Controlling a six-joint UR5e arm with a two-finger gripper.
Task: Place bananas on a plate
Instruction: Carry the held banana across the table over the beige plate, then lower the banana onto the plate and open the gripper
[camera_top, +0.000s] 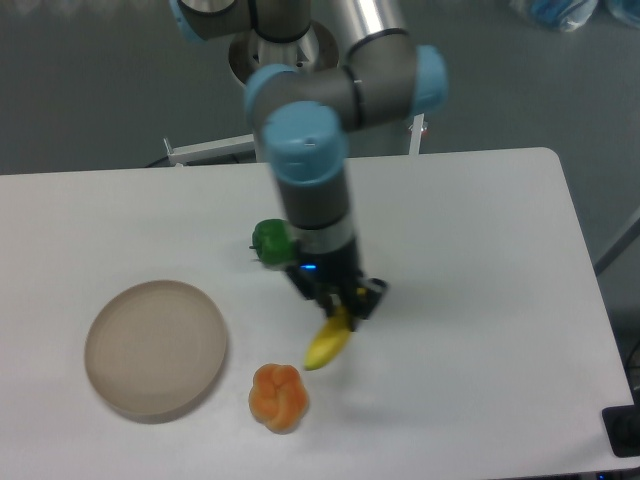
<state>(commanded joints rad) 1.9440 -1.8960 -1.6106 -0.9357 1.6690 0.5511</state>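
Fingers (338, 305) clenched on the bananas (329, 342), hanging above the table (480, 300) right of the plate (156, 346), just beyond the orange pumpkin-like thing (278, 396); best carried high over that, then lowered flat at plate centre

Hidden and cut-off parts
The arm (310, 190) covers the right edge of the green pepper (267, 240); the banana's (328, 342) upper end disappears inside the gripper (338, 302); the arm's base leaves the top edge.
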